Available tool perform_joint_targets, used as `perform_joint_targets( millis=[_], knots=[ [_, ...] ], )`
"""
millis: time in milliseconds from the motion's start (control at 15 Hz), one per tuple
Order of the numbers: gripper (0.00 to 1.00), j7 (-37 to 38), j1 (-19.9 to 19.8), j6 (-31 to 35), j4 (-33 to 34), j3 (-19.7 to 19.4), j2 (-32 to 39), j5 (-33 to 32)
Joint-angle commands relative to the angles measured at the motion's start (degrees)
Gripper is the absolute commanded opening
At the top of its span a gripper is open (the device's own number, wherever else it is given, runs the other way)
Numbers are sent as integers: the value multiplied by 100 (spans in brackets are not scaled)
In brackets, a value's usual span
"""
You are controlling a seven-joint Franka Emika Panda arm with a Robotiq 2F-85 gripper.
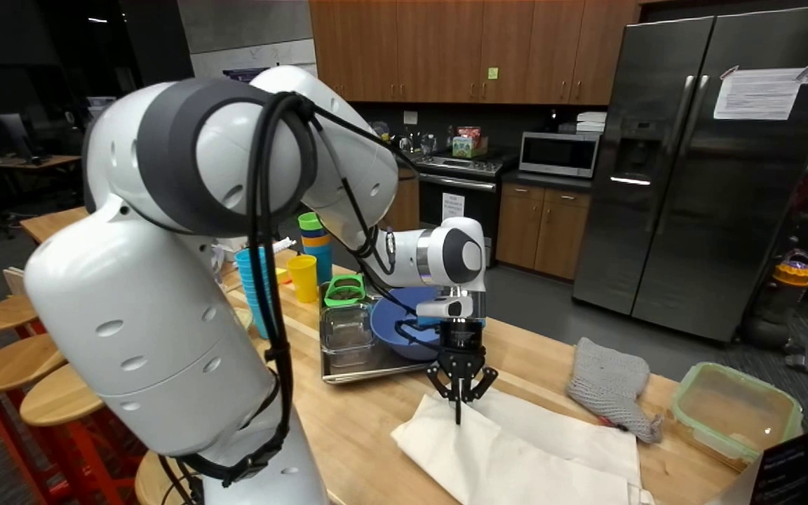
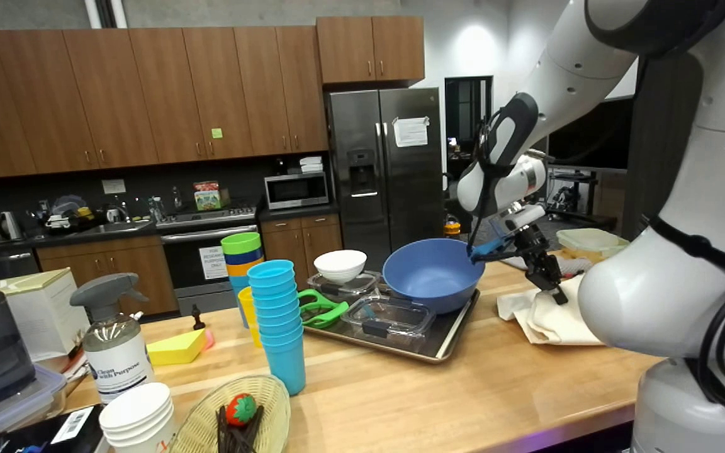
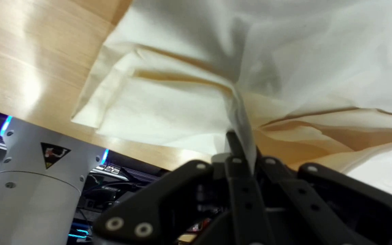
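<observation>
“Wrist view: have the fingers (image 3: 235, 146) got hold of anything?”

“Yes. The 2 fingertips are closed right together, with 1 narrow fold of the cream cloth (image 3: 271, 71) pinched between them.”

“What could go wrong, left to right?”

“In an exterior view, on the left, the tray (image 1: 358, 376) holding the blue bowl (image 1: 390, 326) stands near the cloth; a tug that way might catch on its corner. In the middle, so thin a pinch could slip if the loose layers drag. On the right, a wide sweep might push the grey knitted mitt (image 1: 607, 386), or the green-rimmed container (image 1: 737, 414) beyond it, over the far edge of the worktop (image 1: 355, 428).”

“And the cloth itself?”

“It lies on the worktop near the edge on the robot's side, so a slide that way could leave it hanging over. In the wrist view its left corner is fairly flat and creased; its middle rises in a ridge to the fingertips; on the right, layers gape in soft, uneven folds. Plain off-white, thin-looking, and partly out of frame.”
</observation>
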Motion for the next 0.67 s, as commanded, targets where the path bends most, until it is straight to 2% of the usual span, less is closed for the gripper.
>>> perform_joint_targets(
  millis=[0, 200, 400, 600],
  knots=[
    [1, 212, -1117, 190, -353, 1173, -612, 549],
    [1, 220, -1817, 332, -454, 2120, -872, 1148],
    [1, 254, -2051, 631, -497, 2742, -887, 1392],
    [1, 254, -2081, 967, -556, 3112, -885, 1258]
  ],
)
